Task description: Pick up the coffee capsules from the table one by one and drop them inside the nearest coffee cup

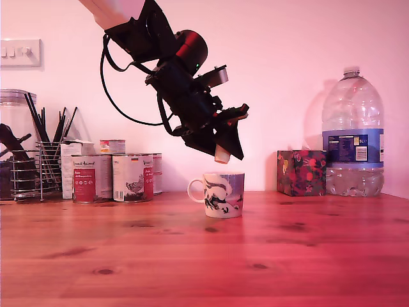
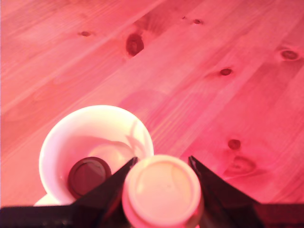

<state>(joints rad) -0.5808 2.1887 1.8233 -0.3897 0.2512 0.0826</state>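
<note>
In the wrist view's lower middle, the gripper [image 2: 162, 190] is clamped on a cream capsule [image 2: 162, 192]. Beside it the mug [image 2: 57, 142] holds a dark round capsule [image 2: 88, 175]. In the exterior view's centre the mug stands on the table [image 1: 204, 256], cans [image 1: 115, 178] behind at left.

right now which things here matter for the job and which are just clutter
Job:
- capsule, held in the end effector
- mug, with a dark round thing inside
- table

Clutter:
- tins
- utensil rack
- patterned box
- water bottle
</note>
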